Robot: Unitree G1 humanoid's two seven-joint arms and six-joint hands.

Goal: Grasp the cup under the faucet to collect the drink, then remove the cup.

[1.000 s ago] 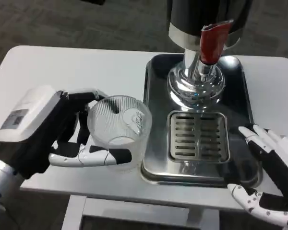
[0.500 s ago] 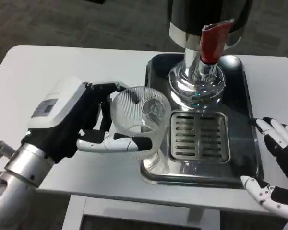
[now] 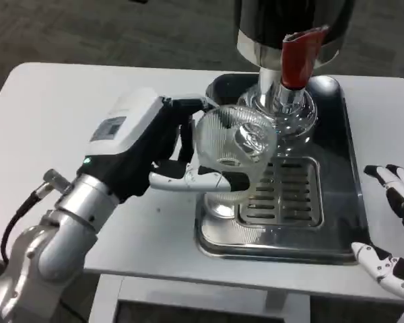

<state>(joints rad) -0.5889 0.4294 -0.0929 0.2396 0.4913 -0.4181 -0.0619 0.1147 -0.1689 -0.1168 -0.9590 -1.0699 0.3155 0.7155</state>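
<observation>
One cup in left hand, upright, mouth slightly tilted toward camera

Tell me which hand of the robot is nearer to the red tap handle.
Left. The left hand holds the cup just left of and below the red tap handle; the right hand rests far below it, by the tray's right edge.

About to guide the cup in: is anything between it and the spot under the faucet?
Nothing visible blocks the way. The left hand holds the ribbed cup over the tray's left part, beside the grate. The red faucet handle sits higher, to the right.
</observation>
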